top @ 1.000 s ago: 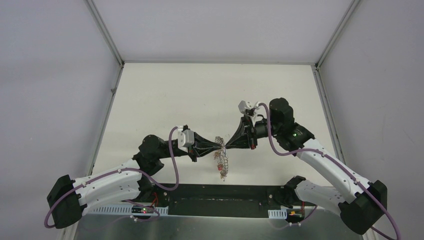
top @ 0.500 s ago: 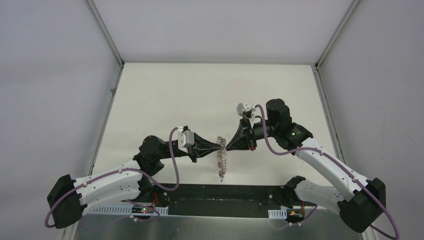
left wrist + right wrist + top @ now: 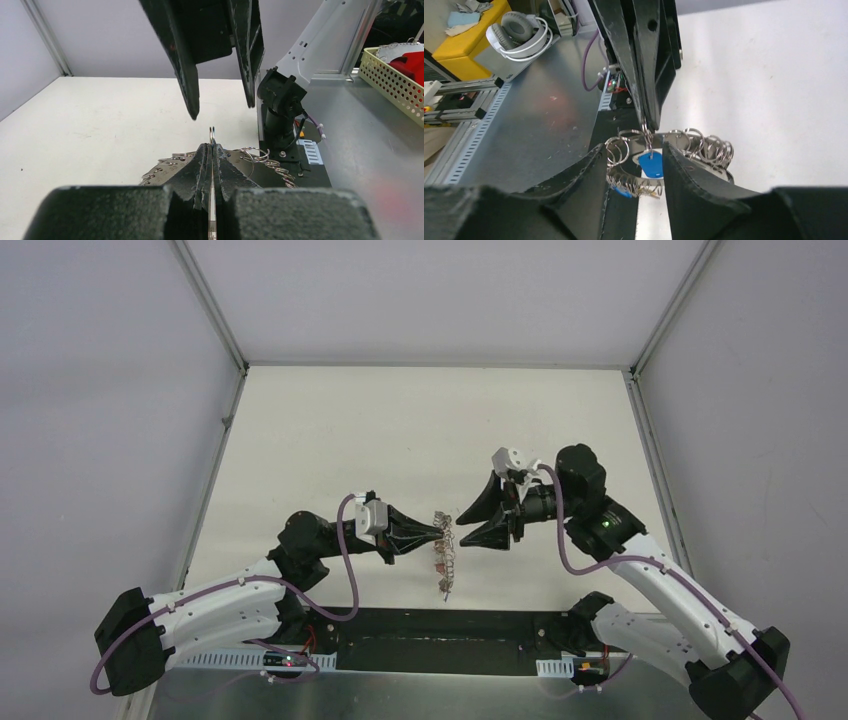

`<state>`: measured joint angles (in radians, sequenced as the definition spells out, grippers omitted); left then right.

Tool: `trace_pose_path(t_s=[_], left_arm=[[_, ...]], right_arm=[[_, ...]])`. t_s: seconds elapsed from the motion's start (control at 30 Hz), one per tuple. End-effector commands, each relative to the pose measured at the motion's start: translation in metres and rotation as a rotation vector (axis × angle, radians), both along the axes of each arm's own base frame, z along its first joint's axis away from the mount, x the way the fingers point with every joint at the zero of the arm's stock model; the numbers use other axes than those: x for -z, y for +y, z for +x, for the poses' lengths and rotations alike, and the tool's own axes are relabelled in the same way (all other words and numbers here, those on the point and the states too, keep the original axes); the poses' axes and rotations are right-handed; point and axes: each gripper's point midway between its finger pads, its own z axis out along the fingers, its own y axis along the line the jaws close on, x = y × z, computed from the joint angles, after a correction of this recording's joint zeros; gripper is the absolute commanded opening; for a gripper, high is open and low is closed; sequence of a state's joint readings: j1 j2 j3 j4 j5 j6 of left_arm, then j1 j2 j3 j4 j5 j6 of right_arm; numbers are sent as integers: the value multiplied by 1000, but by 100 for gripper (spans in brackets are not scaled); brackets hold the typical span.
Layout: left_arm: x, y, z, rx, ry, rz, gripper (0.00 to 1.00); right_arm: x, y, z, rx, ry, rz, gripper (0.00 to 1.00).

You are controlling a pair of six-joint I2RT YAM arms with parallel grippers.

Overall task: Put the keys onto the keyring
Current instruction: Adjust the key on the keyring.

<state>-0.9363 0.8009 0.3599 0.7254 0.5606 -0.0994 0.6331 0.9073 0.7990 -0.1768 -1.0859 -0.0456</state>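
From the top cam the left gripper (image 3: 440,532) is clenched on the keyring (image 3: 444,560), holding it up in the air to face the right gripper (image 3: 460,530), whose jaws are spread apart; left wrist shows the ring pinched dead centre, and right wrist shows a blue key (image 3: 653,166) dangling between those parted fingers, I'd guess so it can be steadied for threading.

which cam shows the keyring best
Right wrist: the keyring is close and sharp, its loops and a blue key visible between the right end effector's open fingers. Top external shows it tiny and edge-on. Left wrist shows only loops beside the shut left end effector.
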Motion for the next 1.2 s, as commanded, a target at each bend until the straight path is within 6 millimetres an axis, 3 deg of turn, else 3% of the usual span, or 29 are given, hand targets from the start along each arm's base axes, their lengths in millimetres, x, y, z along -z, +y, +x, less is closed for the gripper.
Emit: trace_pose_path(t_s=[0.0, 0.3, 0.83, 1.0, 1.17], left_arm=[[-32, 6, -11, 30, -67, -105, 0], [-35, 6, -11, 31, -67, -110, 0], [-39, 7, -10, 24, -73, -121, 0], [-39, 7, -11, 26, -71, -121, 0], [-38, 7, -10, 24, -66, -114, 0]], right_arm=[[-29, 5, 2, -3, -85, 120, 44], [-20, 19, 7, -14, -31, 112, 32], [-2, 22, 6, -5, -20, 80, 31], [2, 21, 8, 13, -21, 73, 3], [-3, 21, 8, 13, -39, 82, 0]])
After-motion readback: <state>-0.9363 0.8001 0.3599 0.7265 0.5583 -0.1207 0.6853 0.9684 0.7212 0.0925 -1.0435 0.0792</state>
